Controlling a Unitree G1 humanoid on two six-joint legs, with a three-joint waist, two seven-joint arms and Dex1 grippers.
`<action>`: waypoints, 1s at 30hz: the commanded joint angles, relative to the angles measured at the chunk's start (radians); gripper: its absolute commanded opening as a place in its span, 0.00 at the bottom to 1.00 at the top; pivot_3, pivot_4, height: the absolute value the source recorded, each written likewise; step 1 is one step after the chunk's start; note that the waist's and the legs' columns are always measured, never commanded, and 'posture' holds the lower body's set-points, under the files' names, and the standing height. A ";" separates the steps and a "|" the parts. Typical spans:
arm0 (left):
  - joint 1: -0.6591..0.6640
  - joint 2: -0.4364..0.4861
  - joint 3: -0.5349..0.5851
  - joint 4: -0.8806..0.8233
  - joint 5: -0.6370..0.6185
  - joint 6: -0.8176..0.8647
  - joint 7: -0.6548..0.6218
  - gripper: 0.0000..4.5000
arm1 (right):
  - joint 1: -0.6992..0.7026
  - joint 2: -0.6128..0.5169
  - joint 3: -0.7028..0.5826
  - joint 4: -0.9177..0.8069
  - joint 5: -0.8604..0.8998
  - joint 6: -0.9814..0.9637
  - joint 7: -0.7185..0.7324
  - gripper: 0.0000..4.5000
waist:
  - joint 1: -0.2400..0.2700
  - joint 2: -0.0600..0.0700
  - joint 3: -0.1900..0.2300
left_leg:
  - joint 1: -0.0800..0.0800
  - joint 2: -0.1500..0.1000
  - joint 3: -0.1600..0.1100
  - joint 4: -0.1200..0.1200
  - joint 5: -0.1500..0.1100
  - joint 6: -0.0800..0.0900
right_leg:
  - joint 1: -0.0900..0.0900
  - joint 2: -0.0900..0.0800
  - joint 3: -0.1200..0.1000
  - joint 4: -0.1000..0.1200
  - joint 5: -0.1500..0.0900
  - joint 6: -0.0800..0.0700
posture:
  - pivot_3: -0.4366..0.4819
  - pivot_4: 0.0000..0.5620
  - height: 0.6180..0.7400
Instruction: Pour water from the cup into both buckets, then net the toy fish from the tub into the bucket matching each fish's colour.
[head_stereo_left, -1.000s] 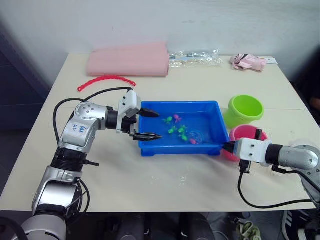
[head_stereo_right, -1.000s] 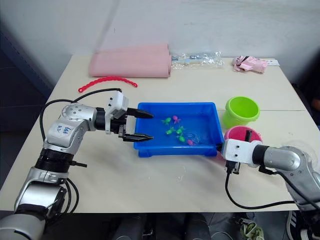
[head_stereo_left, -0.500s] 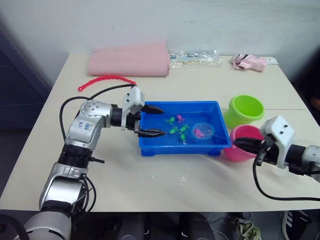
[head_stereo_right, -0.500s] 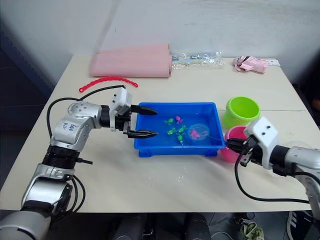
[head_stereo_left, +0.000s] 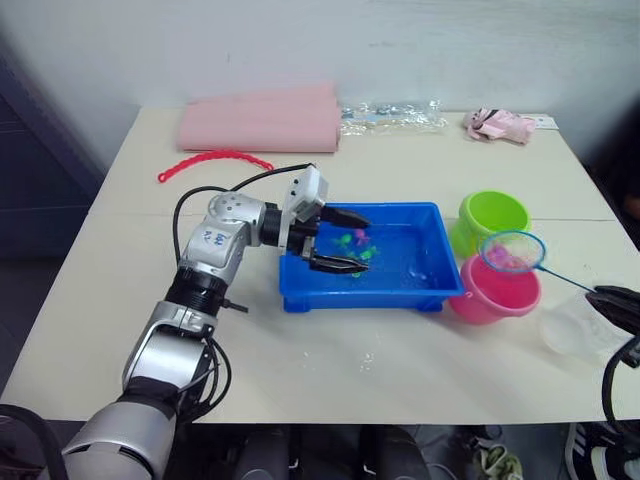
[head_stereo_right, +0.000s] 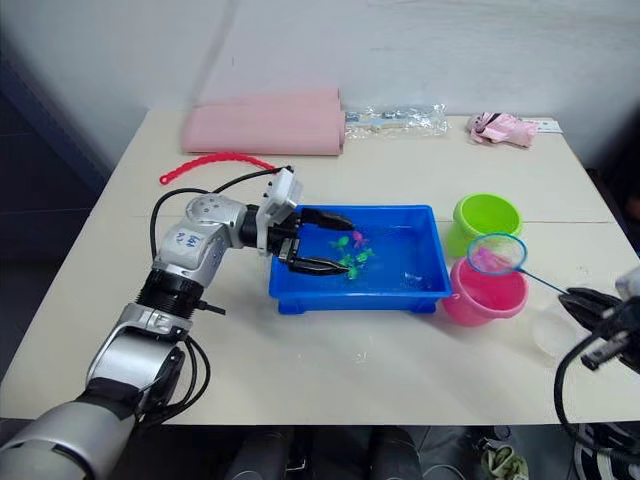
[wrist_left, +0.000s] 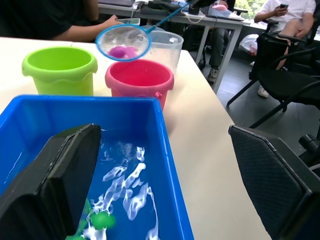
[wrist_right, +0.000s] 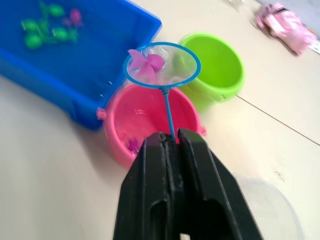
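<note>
The blue tub (head_stereo_left: 360, 298) holds water and several green and pink toy fish (head_stereo_left: 356, 246). My left gripper (head_stereo_left: 357, 242) is open over the tub's left end; in the left wrist view the tub's rim (wrist_left: 167, 165) runs between its fingers. My right gripper (wrist_right: 176, 134) is shut on the net's thin handle. The net (head_stereo_left: 512, 252) hangs over the pink bucket (head_stereo_left: 495, 292) with a pink fish (wrist_right: 145, 62) in its mesh. Another pink fish (wrist_right: 132, 145) lies inside that bucket. The lime green bucket (head_stereo_left: 492, 218) stands just behind it. The clear cup (head_stereo_left: 580, 325) stands to the right of the pink bucket.
A folded pink cloth (head_stereo_left: 258, 118), a clear plastic bag (head_stereo_left: 390, 113) and a small pink item (head_stereo_left: 497, 124) lie along the table's far edge. A red beaded strip (head_stereo_left: 213, 160) lies at the back left. People sit at desks (wrist_left: 210, 15) beyond the table.
My right gripper drew back to the right and lifted the net with a pink fish out of the tub to above the pink bucket. My left gripper moved right, over the tub.
</note>
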 joint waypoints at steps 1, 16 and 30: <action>-0.036 -0.022 -0.005 0.029 0.006 -0.047 -0.023 0.99 | 0.112 0.009 0.017 -0.013 -0.287 -0.353 0.011 0.00 | -0.004 0.000 0.000 | 0.000 0.000 0.000 0.000 0.000 0.000 | 0.000 0.000 0.000 0.000 0.000 0.000 | 0.48 0.27 0.98; -0.053 0.006 0.016 0.055 0.022 -0.063 -0.023 0.99 | 0.110 -0.176 0.044 0.366 -0.935 -1.364 -0.109 0.00 | -0.009 -0.001 0.001 | 0.001 0.000 0.002 -0.001 0.000 0.000 | 0.000 0.000 0.001 -0.001 0.000 0.001 | 0.48 0.27 0.98; 0.086 0.220 0.083 -0.098 0.015 0.064 0.059 0.99 | -0.445 -0.067 0.519 0.084 0.282 0.081 -0.182 0.00 | -0.025 -0.001 0.001 | 0.001 0.002 -0.004 0.001 0.000 -0.001 | 0.001 0.000 -0.001 0.001 -0.001 -0.001 | 0.48 0.27 0.98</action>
